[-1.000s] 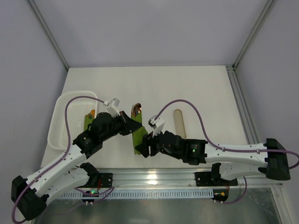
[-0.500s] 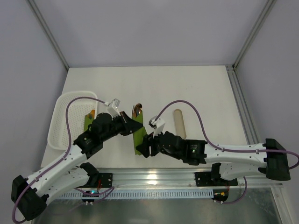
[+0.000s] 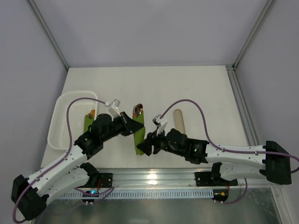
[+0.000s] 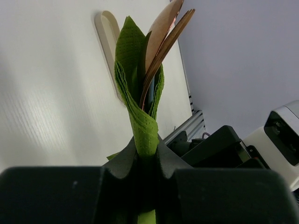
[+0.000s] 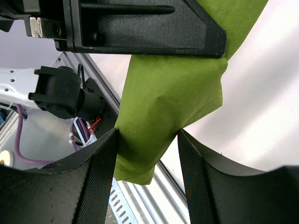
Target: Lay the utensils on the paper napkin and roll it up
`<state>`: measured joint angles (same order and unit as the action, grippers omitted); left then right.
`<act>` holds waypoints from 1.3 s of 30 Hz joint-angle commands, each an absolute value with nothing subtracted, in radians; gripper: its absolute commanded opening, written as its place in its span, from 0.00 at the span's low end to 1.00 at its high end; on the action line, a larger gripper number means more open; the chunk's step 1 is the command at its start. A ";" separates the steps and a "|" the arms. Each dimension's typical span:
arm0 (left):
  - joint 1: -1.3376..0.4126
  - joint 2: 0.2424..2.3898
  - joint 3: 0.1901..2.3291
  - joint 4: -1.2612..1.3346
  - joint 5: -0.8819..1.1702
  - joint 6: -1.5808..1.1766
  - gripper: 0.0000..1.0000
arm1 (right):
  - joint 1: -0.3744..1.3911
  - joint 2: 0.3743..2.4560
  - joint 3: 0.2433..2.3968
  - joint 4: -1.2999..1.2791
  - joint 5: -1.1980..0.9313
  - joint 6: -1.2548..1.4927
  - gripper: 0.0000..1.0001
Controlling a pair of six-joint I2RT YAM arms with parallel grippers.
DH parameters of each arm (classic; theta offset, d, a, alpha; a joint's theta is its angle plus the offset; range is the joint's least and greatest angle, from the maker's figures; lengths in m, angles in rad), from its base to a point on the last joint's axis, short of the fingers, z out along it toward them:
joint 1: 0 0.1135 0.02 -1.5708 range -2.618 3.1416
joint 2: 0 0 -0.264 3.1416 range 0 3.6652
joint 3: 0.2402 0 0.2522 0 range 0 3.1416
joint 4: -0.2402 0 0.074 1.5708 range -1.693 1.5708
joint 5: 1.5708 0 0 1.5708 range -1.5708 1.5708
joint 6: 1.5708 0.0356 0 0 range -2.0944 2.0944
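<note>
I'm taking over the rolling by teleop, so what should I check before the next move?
1. The left gripper is clamped on the paper napkin: ok.
2. The utensils sit inside the wrap, tips poking out: ok.
3. The right gripper straddles the napkin's lower end: ok.
4. Right pinch is firm: not ok, the jaws are still part open.
5. Roll is tight along its length: not ok, the lower end hangs loose.
6. The beige piece lies apart from the roll: ok.
</note>
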<state>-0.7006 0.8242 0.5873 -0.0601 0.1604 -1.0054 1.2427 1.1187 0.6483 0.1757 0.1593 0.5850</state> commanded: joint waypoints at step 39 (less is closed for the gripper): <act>-0.704 0.778 0.534 0.144 0.255 -1.089 0.00 | 1.066 1.177 0.428 0.822 -0.259 0.727 0.49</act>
<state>-0.7010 0.8017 0.5346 0.0650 0.2317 -1.0756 1.0710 1.1660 0.4404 0.6952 -0.2333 0.7147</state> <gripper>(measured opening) 0.117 0.503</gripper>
